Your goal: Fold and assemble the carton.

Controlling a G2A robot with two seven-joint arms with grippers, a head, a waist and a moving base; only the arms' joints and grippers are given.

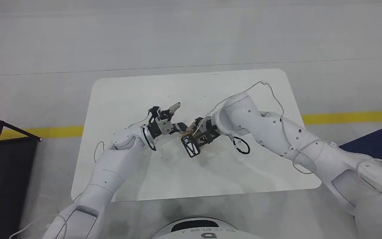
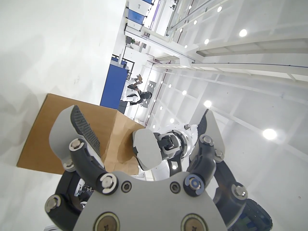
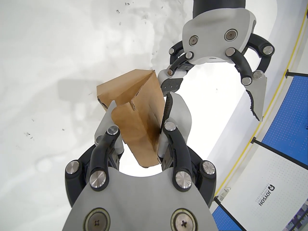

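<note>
right gripper [image 3: 139,114] clamped on carton [image 3: 134,90] flap | left gripper [image 2: 140,115] spread wide, one finger seemingly touching carton | over table [image 1: 119,119]

The carton [image 3: 142,131] is matt brown cardboard with raw corrugated edges, the desk [image 3: 60,49] smooth white with dark scuffs, and the left hand [image 2: 140,110] has ribbed black pads [image 2: 84,126], seemingly rubber, on smooth grey shells.
</note>
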